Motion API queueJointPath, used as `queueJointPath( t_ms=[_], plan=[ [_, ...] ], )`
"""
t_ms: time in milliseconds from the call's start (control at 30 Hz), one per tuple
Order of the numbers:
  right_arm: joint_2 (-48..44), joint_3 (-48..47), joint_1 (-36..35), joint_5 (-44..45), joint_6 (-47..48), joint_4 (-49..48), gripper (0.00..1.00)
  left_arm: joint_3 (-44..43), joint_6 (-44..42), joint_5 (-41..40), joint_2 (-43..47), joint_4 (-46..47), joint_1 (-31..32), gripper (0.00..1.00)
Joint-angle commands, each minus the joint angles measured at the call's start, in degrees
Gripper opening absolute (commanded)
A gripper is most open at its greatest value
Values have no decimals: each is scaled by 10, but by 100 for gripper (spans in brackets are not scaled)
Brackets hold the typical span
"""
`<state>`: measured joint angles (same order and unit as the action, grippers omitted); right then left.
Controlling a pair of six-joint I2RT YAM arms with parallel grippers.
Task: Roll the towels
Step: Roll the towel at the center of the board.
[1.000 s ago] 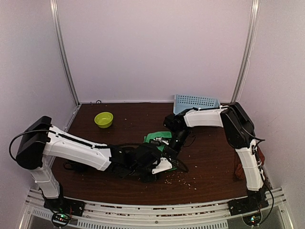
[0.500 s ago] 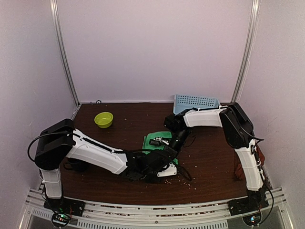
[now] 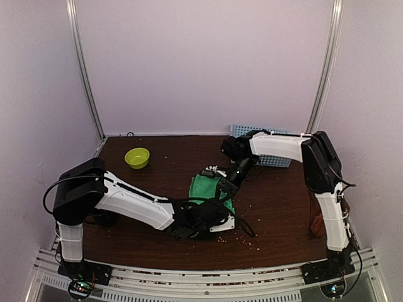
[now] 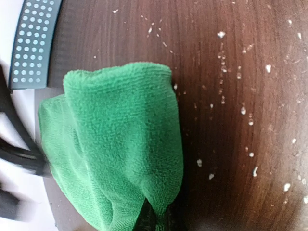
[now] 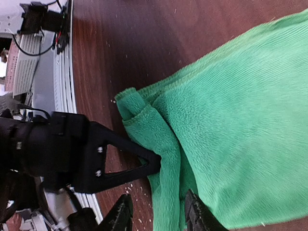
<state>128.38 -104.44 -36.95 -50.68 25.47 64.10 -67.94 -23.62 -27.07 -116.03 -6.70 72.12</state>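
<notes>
A bright green towel (image 3: 209,190) lies folded at mid-table. It fills the left wrist view (image 4: 120,144) and the right wrist view (image 5: 231,110). My left gripper (image 3: 218,218) sits at the towel's near edge, shut on a fold of the cloth (image 4: 156,219). Its black fingers (image 5: 125,161) pinch that edge in the right wrist view. My right gripper (image 3: 225,183) hovers over the towel's far right part. It is open (image 5: 159,219), and its fingertips straddle the folded edge without clamping it. A rust towel (image 3: 317,221) lies bunched at the table's right edge, behind the right arm.
A light-blue perforated basket (image 3: 276,161) stands at the back right, partly hidden by the right arm, and its rim (image 4: 36,43) shows in the left wrist view. A lime-green bowl (image 3: 137,157) sits at the back left. Pale crumbs (image 3: 242,238) dot the dark wooden table.
My left gripper has closed on the green towel's near edge. My right gripper has opened, let go of the cloth and drawn up and back toward the basket.
</notes>
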Motion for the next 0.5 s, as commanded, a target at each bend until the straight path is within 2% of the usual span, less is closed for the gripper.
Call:
queueJointPath(
  t_ms=[0, 133, 200, 333, 400, 467],
  plan=[
    [-124, -22, 35, 10, 2, 6, 41, -22, 35, 120, 0, -95, -7, 0],
    [-222, 16, 83, 45, -25, -45, 41, -86, 83, 278, -12, -185, -28, 0],
    [-301, 51, 110, 44, -34, -83, 41, -116, 107, 355, -25, -217, -45, 0],
    [-444, 153, 120, 17, 34, -110, 45, -171, 161, 524, -53, -249, -94, 0],
    [-496, 189, 119, -16, 75, -91, 49, -197, 183, 621, -73, -257, -127, 0],
    [-527, 208, 116, -46, 114, -54, 49, -231, 202, 684, -102, -271, -152, 0]
  ],
)
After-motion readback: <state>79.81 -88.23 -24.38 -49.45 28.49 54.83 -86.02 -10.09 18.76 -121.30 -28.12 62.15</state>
